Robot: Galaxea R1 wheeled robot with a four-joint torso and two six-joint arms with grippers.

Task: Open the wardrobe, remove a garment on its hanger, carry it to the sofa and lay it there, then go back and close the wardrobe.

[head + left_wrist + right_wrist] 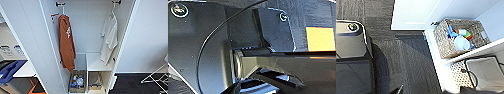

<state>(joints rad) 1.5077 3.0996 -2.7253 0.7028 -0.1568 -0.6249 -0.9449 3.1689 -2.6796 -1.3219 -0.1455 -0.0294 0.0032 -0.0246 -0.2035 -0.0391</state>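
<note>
With the wardrobe [82, 37] standing open, I face the white T-shirt [109, 37] hanging on its hanger [113, 11] at the rail's right end, my next reach; I cannot tell either gripper's finger state.

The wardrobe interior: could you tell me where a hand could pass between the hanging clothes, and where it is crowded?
Free: the wide gap between the rust-orange garment and the white short-sleeved T-shirt, and the bare white shelf below it. Crowded: the woven basket, full of small colourful items, at the tall white wardrobe's bottom.
</note>
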